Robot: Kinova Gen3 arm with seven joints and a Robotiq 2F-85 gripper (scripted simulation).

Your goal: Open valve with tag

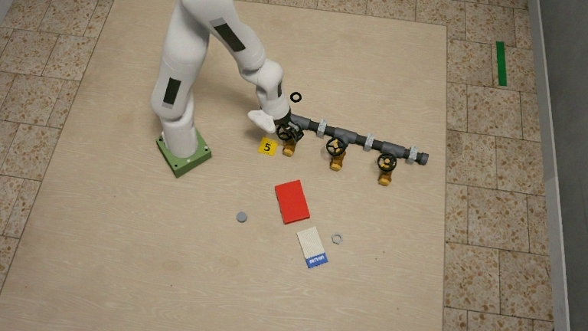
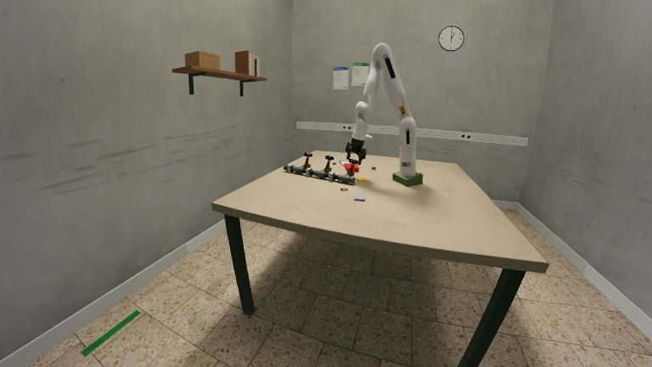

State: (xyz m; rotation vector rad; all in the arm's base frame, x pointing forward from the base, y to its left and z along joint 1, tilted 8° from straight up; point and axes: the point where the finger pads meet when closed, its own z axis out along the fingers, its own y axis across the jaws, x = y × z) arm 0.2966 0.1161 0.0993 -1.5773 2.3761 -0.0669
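Observation:
A grey pipe (image 1: 360,139) on the table carries three valves with black handwheels and brass bodies. The left valve (image 1: 289,137) has a yellow tag (image 1: 267,146) marked 5 lying beside it. The middle valve (image 1: 338,146) and the right valve (image 1: 381,166) stand free. My gripper (image 1: 289,129) is open, directly over the left valve's handwheel, fingers around it. In the side view my gripper (image 2: 354,155) hangs just above that valve (image 2: 352,166), and the pipe (image 2: 319,172) runs to its left.
A red block (image 1: 292,201), a white and blue card (image 1: 311,247), a grey disc (image 1: 241,217) and a grey nut (image 1: 335,234) lie in front of the pipe. A black ring (image 1: 294,93) lies behind it. My green base (image 1: 184,154) stands at the left.

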